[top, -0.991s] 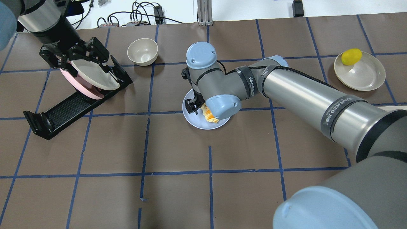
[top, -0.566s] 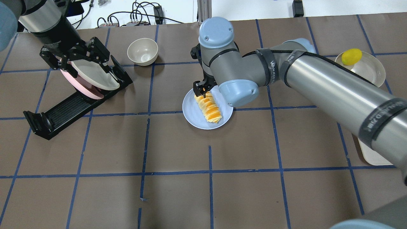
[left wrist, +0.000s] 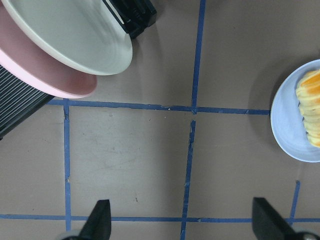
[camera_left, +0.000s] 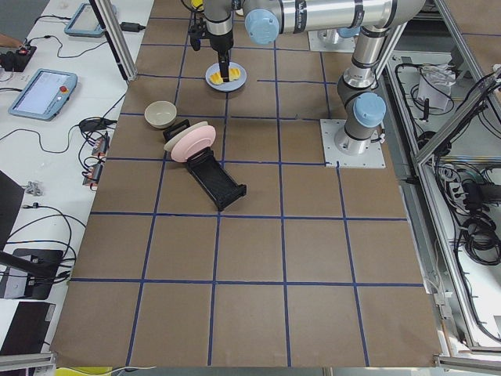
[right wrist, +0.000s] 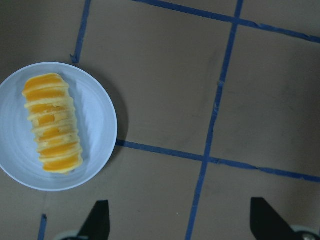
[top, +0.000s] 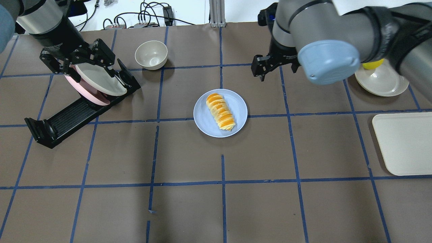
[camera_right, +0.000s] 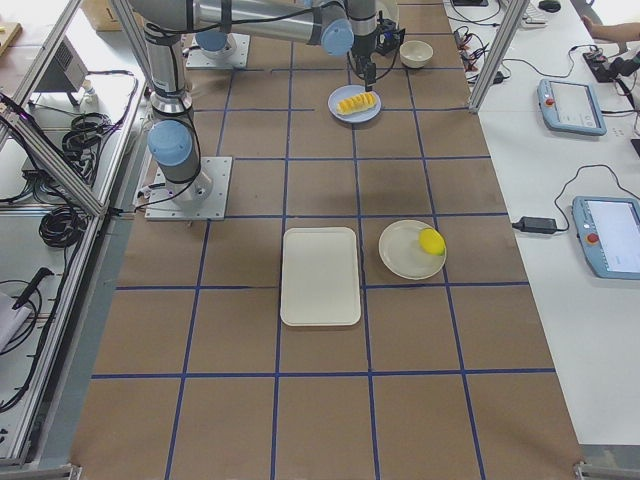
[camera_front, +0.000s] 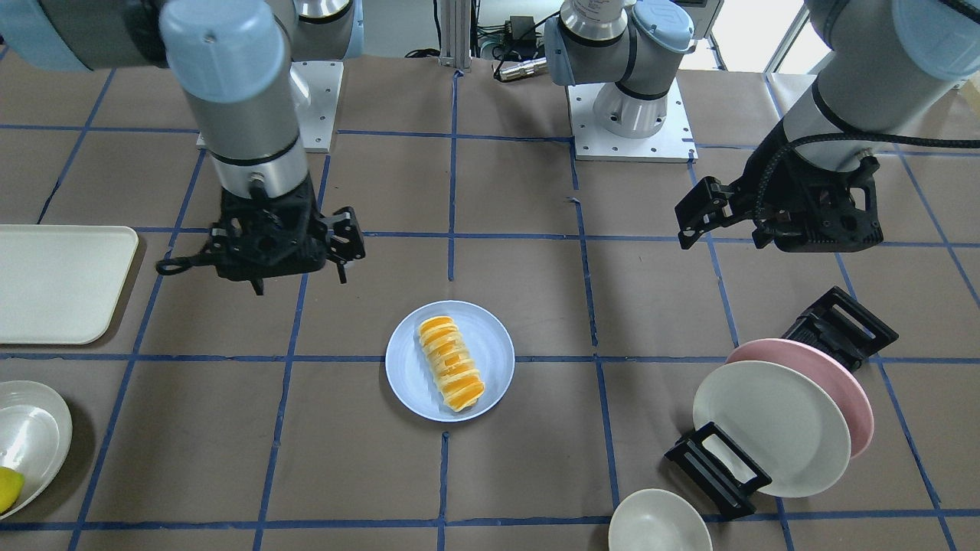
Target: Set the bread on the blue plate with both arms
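The bread [top: 221, 111], an orange and pale-yellow striped loaf, lies on the blue plate [top: 206, 123] at the table's middle. Both also show in the front view, bread [camera_front: 450, 363] and plate [camera_front: 494, 344], and in the right wrist view, bread [right wrist: 52, 130] and plate [right wrist: 97, 115]. My right gripper [top: 266, 69] is open and empty, raised behind and to the right of the plate; its fingertips [right wrist: 97, 220] stand wide apart. My left gripper [top: 77, 64] is open and empty, hovering over bare table beside the plate rack at the far left.
A black rack [top: 67, 114] holds a cream plate [top: 99, 79] and a pink plate [top: 84, 94]. A cream bowl [top: 151, 54] stands behind it. At the right are a cream plate [top: 383, 81] with a lemon [top: 373, 64] and a cream tray [top: 403, 141].
My right gripper has let go of the bread, risen and drawn back to the right, leaving the bread lying on the blue plate. The left arm has not moved.
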Motion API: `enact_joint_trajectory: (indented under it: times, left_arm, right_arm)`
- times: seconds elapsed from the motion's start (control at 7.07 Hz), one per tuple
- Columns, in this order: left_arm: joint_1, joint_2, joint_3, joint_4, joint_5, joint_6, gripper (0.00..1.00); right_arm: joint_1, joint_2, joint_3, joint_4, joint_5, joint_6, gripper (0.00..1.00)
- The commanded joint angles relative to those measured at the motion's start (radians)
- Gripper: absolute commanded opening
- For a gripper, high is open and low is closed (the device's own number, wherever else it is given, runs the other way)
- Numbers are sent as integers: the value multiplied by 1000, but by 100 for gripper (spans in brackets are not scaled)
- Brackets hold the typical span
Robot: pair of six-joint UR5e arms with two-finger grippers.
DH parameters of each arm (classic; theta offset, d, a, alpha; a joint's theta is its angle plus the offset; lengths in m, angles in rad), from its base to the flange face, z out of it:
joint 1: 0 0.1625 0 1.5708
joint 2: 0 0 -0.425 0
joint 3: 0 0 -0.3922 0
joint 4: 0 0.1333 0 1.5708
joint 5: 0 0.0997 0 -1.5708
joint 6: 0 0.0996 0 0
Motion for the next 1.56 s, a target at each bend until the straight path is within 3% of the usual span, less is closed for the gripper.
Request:
enact_joint_trajectory:
  times: [0.0,0.71,0.85,1.13,1.42]
  left_arm:
    - [-33,-15,1,2,47,-17,100]
    - [-136,-22,-28,31,47,-83,95]
    - [-200,-69,-41,116,46,-156,100]
    - [-347,-257,-38,291,49,-393,100]
    - [-403,-354,-24,415,52,-442,100]
  right_arm:
    - [-109,-112,4,126,10,-25,100]
    - [-122,-186,7,158,30,-70,100]
    - [-121,-188,8,160,30,-68,100]
    - [-119,-188,8,162,32,-71,100]
    - [-119,-188,10,163,32,-71,100]
